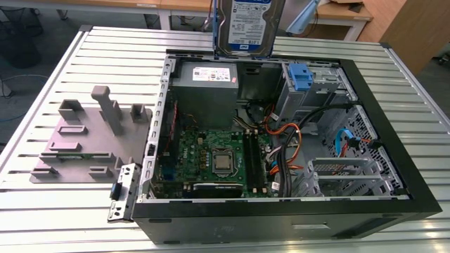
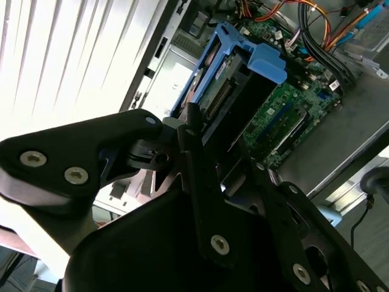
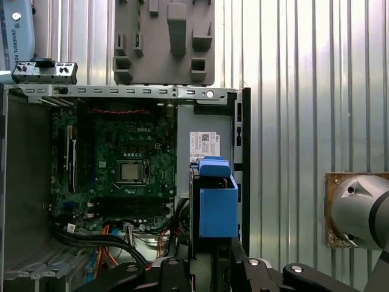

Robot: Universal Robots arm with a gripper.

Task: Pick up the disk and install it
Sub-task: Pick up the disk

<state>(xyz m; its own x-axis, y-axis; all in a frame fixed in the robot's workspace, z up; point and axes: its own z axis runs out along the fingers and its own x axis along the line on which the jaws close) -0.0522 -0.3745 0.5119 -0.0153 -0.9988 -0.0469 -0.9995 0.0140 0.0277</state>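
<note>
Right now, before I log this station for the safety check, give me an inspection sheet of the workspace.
Surface: ribbed metal table, carrying an open computer case.
Job's things: the disk upright in the air over the case.
Clutter: grey fixture plate beside the case; blue bracket inside.
Grippers: gripper shut on the disk.
Cables: orange, black and blue wires loose inside the case.
Surroundings: wooden desks behind.

1. silver-metal rectangular disk (image 1: 247, 23): blue-and-white label, blue rails.
2. open black metal computer case (image 1: 281, 224); green circuit board (image 1: 204, 153) inside.
3. ribbed metal counter (image 1: 56, 221): pale grey, striped slats.
4. moulded plastic fixture plate (image 1: 77, 147): flat grey.
</note>
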